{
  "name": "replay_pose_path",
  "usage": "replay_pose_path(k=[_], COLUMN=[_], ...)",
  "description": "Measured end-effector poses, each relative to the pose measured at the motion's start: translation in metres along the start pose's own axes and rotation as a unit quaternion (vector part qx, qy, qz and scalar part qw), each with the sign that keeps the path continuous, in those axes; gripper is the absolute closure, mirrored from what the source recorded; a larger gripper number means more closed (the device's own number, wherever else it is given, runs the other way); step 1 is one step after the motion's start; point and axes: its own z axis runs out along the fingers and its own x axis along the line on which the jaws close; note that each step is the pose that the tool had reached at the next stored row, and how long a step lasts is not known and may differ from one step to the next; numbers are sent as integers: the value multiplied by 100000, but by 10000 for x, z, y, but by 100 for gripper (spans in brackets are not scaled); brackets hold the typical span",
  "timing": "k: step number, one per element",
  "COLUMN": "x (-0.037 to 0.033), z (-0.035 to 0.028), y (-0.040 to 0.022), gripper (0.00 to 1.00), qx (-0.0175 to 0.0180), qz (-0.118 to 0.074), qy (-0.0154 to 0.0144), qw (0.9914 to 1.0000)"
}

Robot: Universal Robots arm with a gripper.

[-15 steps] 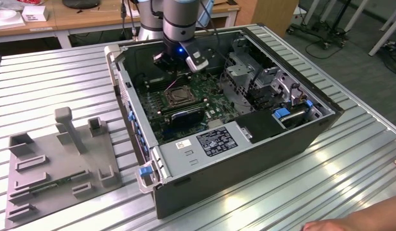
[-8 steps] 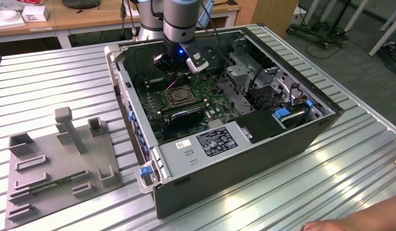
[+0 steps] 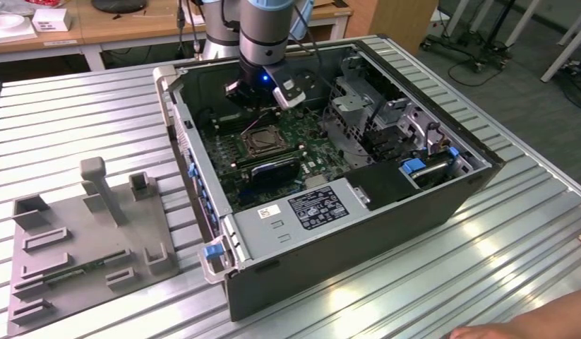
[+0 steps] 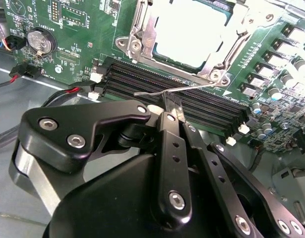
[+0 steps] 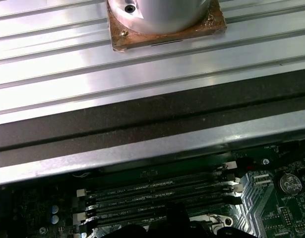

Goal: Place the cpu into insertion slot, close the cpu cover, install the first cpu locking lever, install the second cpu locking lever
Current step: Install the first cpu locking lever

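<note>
The open computer case [image 3: 366,240] walls in the gripper [image 4: 169,105], which hangs over 4 black memory slots [image 4: 202,106] with free space above. Its 2 fingers are pressed together, tips at a thin wire locking lever [image 4: 192,88]. The dull silver cpu [image 4: 192,29] sits in the insertion slot [image 3: 264,143], framed by the lowered cpu cover [image 4: 145,37].

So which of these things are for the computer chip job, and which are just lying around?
For the job:
- cpu, sitting in the insertion slot
- cpu cover
- thin wire locking lever
- gripper, right at that lever

Just lying about:
- grey fixture plate on the table
- memory slots
- coin battery
- a person's hand
</note>
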Motion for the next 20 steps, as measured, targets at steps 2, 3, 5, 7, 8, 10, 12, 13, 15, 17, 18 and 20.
replay_pose_path(k=[2,3,5,7,8,10,12,13,15,17,18,20], x=[0,0,-2,-2,-2,-2,-3,-3,-4,-5,-5,-5], z=[-2,-2,-3,-3,-2,7,18,25,38,49,49,49], y=[0,0,1,1,0,-3,-8,-10,-14,-17,-18,-18], gripper=[90,90,90,90,90,90,90,90,90,90,90,90], qx=[-10,-10,2,2,11,2,5,1,3,4,15,15], qz=[1,0,-3,1,2,-3,-2,-1,-2,0,3,0], qy=[-2,0,6,3,5,4,4,3,5,5,6,8], qw=[100000,100000,100000,100000,100000,100000,100000,100000,100000,100000,100000,100000])
